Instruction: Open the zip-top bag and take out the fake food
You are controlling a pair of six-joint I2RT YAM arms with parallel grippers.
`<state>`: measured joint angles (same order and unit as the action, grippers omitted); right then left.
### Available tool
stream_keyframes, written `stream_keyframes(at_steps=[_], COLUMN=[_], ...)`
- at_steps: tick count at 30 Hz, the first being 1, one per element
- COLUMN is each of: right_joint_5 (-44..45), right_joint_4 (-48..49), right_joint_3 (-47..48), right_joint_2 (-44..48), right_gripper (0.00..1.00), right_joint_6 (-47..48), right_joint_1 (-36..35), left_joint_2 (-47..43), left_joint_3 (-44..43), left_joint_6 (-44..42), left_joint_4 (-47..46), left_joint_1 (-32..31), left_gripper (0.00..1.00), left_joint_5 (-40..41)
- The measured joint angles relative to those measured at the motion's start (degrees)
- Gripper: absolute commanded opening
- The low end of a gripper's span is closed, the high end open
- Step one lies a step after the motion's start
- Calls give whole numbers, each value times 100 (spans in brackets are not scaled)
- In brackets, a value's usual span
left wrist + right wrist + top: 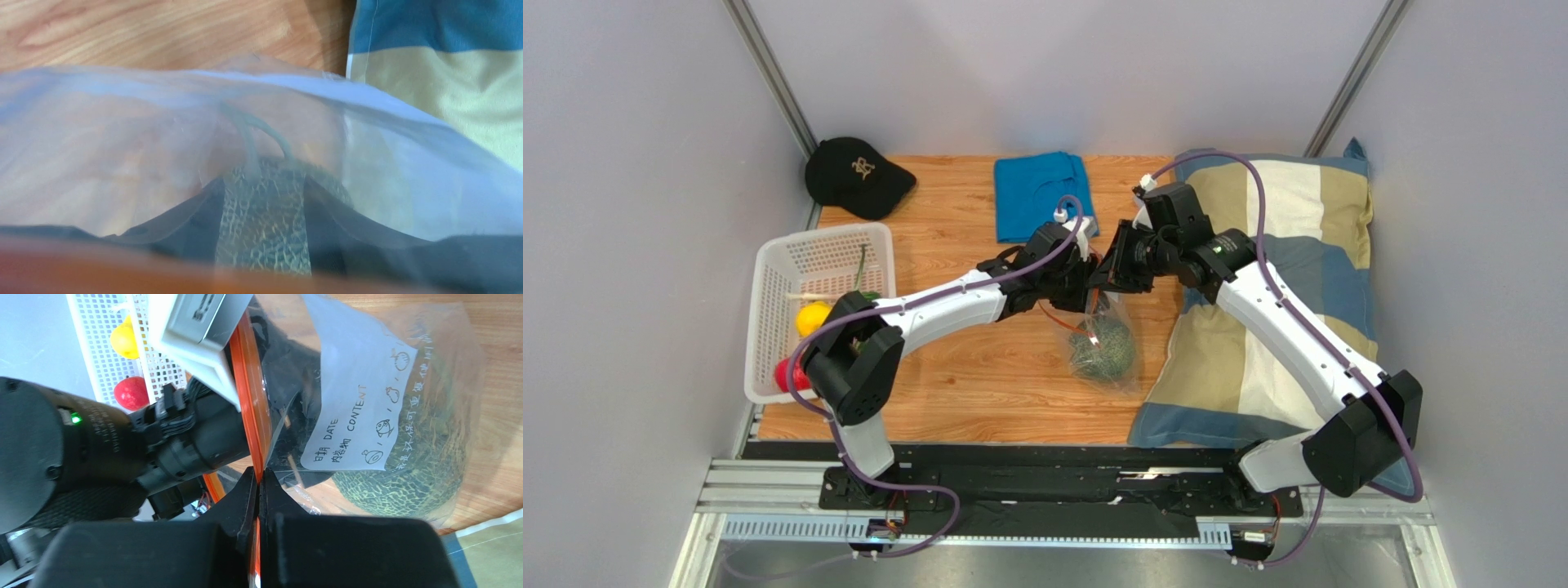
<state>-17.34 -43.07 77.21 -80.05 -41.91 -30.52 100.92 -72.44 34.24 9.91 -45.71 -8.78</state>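
The clear zip-top bag [1100,333] hangs above the wooden table between both grippers. The grey-green netted melon [1102,357] sits in its bottom, also seen in the left wrist view [264,226] and the right wrist view [405,471]. My right gripper [258,478] is shut on the bag's orange-red zip strip [250,398]. My left gripper [263,190] shows through the plastic with its fingers apart, pointing down at the melon. The yellow fruit [813,319] and the red fruit [784,374] lie in the white basket [817,263].
A black cap [857,175] lies at the back left and a folded blue cloth [1041,194] at the back middle. A striped pillow [1284,282] covers the right side. The bag carries a white label [356,416].
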Motion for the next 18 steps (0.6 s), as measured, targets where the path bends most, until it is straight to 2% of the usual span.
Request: stream_keyframes(at_steps=[8,14,18], right_joint_5=[-190,-238,-247], right_joint_4=[11,-9,-74], right_joint_3=[0,7,17], right_joint_2=[0,0,0], right_gripper=[0,0,0], right_joint_6=[-315,-382,-396], right_joint_1=[0,0,2], left_joint_2=[315,544,603], left_joint_3=[28,26,31], left_joint_6=[61,151,256], left_joint_4=[-540,-809,-1104], left_joint_1=[-31,-160,-201], left_gripper=[60,59,56], left_joint_5=[455,1209,1504])
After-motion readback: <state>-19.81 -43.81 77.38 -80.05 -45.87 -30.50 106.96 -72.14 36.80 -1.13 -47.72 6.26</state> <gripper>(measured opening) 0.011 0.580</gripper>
